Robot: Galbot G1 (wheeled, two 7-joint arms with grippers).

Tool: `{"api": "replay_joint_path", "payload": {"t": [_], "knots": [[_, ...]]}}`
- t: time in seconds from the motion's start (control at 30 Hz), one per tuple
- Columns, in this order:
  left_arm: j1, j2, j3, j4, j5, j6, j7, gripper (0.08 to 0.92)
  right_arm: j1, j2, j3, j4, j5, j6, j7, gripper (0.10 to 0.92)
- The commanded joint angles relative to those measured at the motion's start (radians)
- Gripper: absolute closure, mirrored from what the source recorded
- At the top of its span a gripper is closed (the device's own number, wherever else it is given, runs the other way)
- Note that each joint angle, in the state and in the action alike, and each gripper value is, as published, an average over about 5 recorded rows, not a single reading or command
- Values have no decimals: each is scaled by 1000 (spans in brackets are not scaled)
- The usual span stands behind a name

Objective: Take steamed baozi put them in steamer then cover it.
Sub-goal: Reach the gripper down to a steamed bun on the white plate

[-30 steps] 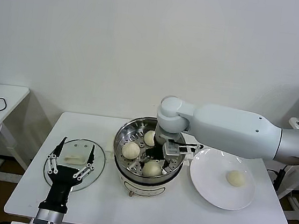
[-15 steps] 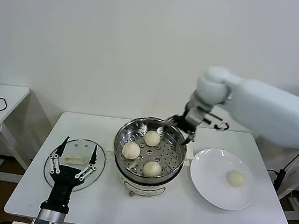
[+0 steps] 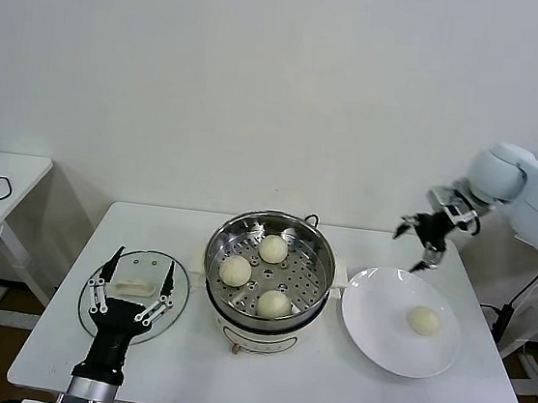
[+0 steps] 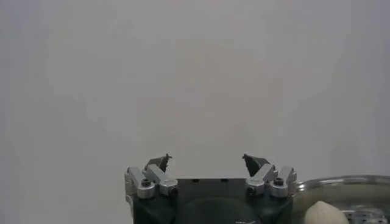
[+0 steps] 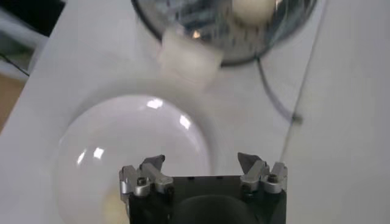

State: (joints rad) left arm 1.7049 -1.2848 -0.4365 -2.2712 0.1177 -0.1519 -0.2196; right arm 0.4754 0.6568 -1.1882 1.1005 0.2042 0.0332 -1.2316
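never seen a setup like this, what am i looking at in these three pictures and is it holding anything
This is a two-armed robot at a white table. The wide picture is from its head; the other two come from cameras on its wrists. In the middle stands a steamer with three baozi inside. A fourth baozi lies on the white plate. The glass cover lies on the table's left side. The right gripper hangs above the plate's far edge, jaws open and empty. The left gripper waits over the cover, also open, holding nothing.
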Motion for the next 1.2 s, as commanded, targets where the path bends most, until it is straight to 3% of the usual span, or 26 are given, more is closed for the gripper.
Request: {"api": "replay_joint_path", "payload": {"t": [0.03,1.0,1.2], "knots": [[4,-3,-3,-3,1,0,-1,177,-204,-58,62,-112,-39,-70,48,203],[19,-11,-14,-3,4,-9,-5,177,-427,54,245,-240,-160,-29,123,204],[19,-13,-16,-2,4,-10,-6,177,-416,49,238,-224,-158,-30,121,289]]}}
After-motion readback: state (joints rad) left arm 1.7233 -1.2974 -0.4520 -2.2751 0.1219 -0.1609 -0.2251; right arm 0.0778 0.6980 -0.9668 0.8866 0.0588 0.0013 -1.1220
